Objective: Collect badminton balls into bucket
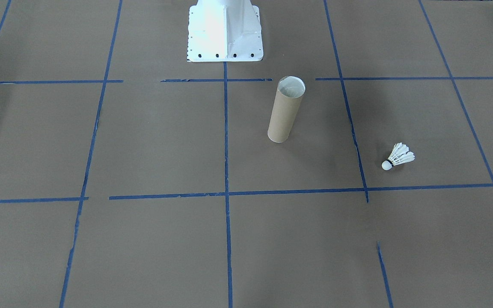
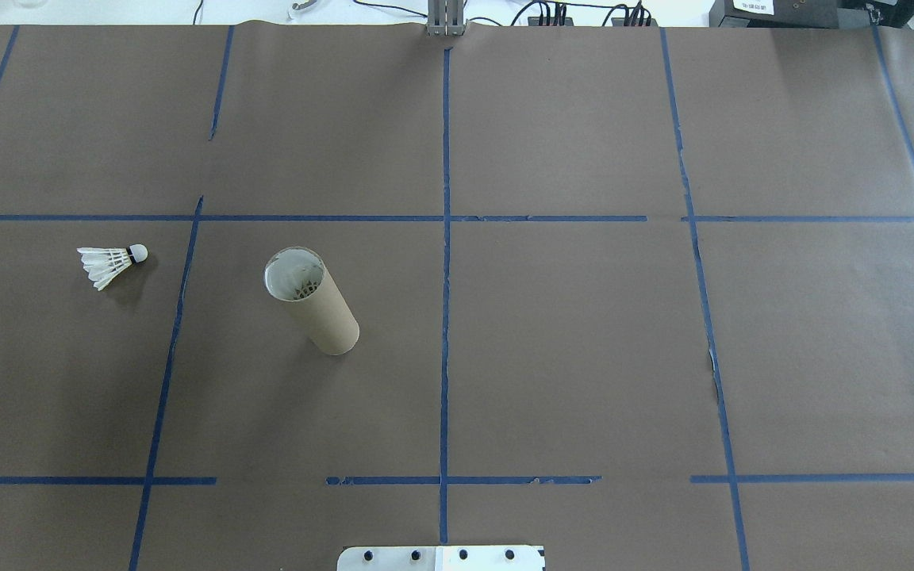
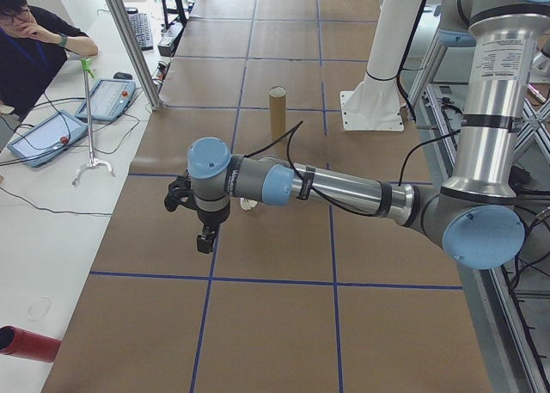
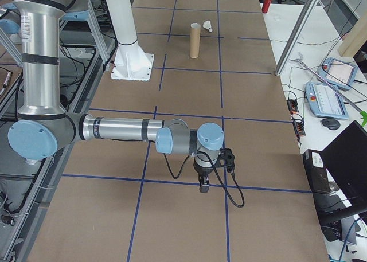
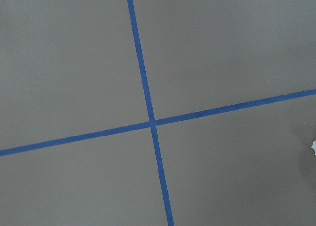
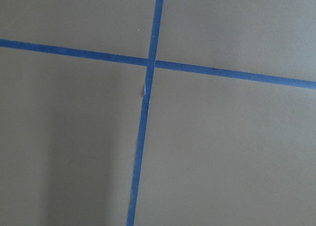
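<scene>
Brown paper covers the table (image 2: 584,357), crossed by blue tape lines (image 2: 445,238), and on it we see a cardboard tube (image 2: 316,305) standing upright with its open, pale-lined mouth facing up. We find it on the robot's left half of the table, a little out from the white robot base (image 1: 225,32). One white feather shuttlecock (image 2: 110,262) lies on its side further toward the robot's left end, well apart from the tube and across a tape line from it; its rounded cork tip points toward the tube.

Neither arm reaches into the overhead or front pictures. From the table's ends we see the left claw (image 3: 204,238) hanging above the table near the shuttlecock's end, and the right claw (image 4: 204,184) hanging over a tape line at the opposite end. We cannot tell how far either claw is open, and we see nothing held in either. Both wrist cameras show only brown paper and crossing tape, save for a bit of the white shuttlecock at the edge of the left one's view.

A seated person (image 3: 34,45) is beside the table, by two tablets.
</scene>
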Robot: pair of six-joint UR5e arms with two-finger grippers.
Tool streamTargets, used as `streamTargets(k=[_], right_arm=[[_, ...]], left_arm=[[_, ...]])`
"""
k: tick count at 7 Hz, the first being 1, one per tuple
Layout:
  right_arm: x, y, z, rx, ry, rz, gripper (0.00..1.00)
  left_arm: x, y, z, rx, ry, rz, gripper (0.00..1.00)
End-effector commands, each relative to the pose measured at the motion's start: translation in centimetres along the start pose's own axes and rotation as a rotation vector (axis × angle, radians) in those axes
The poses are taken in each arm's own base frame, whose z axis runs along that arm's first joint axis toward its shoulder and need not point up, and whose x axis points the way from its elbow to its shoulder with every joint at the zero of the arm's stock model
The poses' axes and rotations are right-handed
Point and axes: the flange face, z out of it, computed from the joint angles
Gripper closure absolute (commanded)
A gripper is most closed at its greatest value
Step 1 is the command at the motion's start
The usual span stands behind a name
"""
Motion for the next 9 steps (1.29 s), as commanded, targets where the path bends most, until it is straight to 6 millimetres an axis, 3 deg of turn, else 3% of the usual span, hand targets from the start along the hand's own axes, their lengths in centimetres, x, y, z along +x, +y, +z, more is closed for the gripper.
streamTargets(k=[1, 2, 3, 4, 5, 6, 7, 9], right_arm=[[0.0, 0.0, 0.0, 0.0, 0.0, 0.0, 0.0], [0.0, 0.0, 0.0, 0.0, 0.0, 0.0, 0.0], [0.0, 0.0, 0.0, 0.0, 0.0, 0.0, 0.0], [0.0, 0.0, 0.0, 0.0, 0.0, 0.0, 0.0], [0.0, 0.0, 0.0, 0.0, 0.0, -0.001, 0.0], [0.0, 0.0, 0.0, 0.0, 0.0, 0.0, 0.0], [0.0, 0.0, 0.0, 0.0, 0.0, 0.0, 0.0], [0.0, 0.0, 0.0, 0.0, 0.0, 0.0, 0.0]], left_arm=[[0.1, -2.0, 0.2, 0.075, 0.003, -0.001, 0.0], [0.3, -2.0, 1.4, 0.134, 0.022, -0.093, 0.0], [1.2, -1.6, 3.9, 0.166, 0.053, -0.148, 0.0], [2.8, -1.7, 5.6, 0.181, 0.073, -0.163, 0.0], [6.1, -1.3, 9.1, 0.16, 0.096, -0.115, 0.0], [8.0, -0.9, 10.6, 0.183, 0.103, -0.174, 0.0], [10.1, 1.7, 13.1, 0.21, 0.132, -0.215, 0.0], [11.9, 3.7, 15.8, 0.252, 0.255, -0.323, 0.0]])
